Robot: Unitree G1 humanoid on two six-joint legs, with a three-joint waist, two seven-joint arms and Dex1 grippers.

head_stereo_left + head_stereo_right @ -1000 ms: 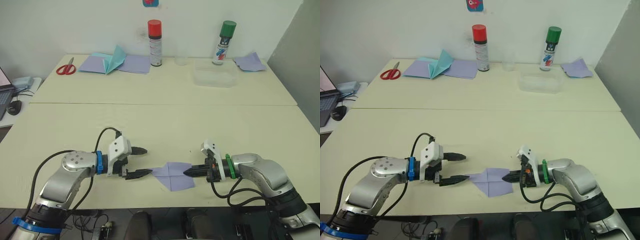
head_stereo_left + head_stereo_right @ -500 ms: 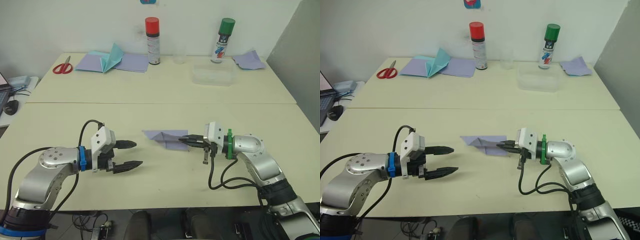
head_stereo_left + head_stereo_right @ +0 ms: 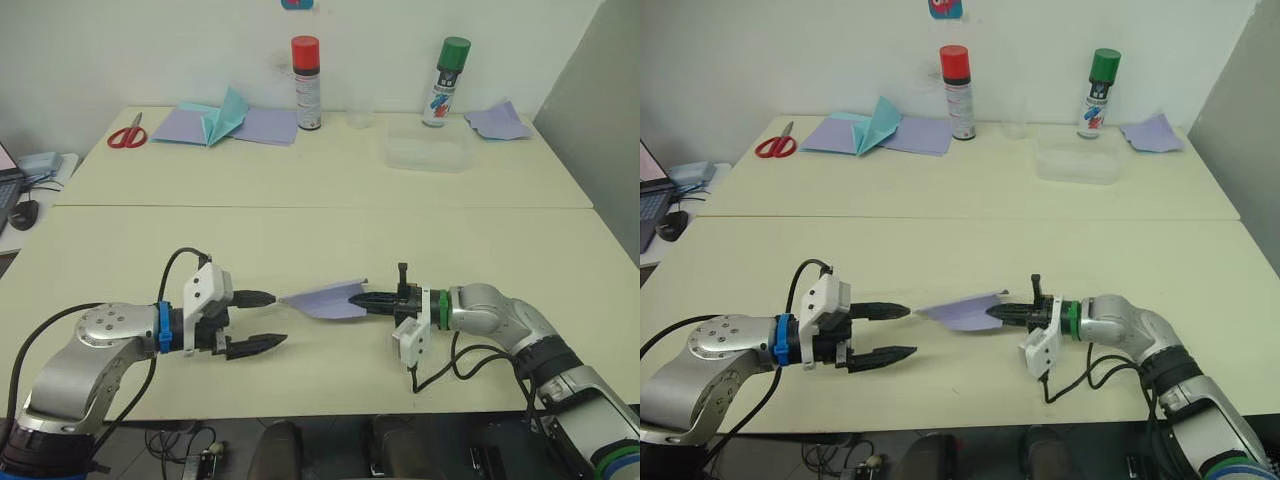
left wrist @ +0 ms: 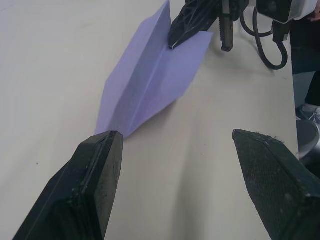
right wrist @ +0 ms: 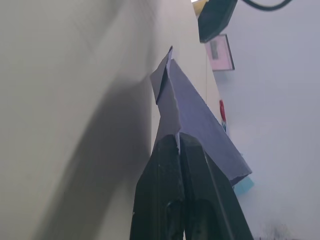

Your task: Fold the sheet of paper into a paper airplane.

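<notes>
Lavender paper airplane (image 3: 325, 299) is held over the middle of the table's near half, around six o'clock, pinched at its tail by the right gripper (image 3: 366, 299), whose black fingers are pressed together on the fold, as the right wrist view confirms. Nose points toward nine o'clock, right at the left gripper (image 3: 262, 320), whose jaws are spread wide, the upper fingertip just beside the paper's tip. Here's the danger: that grip is on a thin edge, so any twist of the right wrist could crumple the wedge or let it slip out. If the left fingers close off-centre they may bend the nose or spring the flaps open. A pull from both sides could tear it. Spray cans (image 3: 305, 68) and scissors (image 3: 125, 134) stand well apart between ten and one o'clock, no threat.
</notes>
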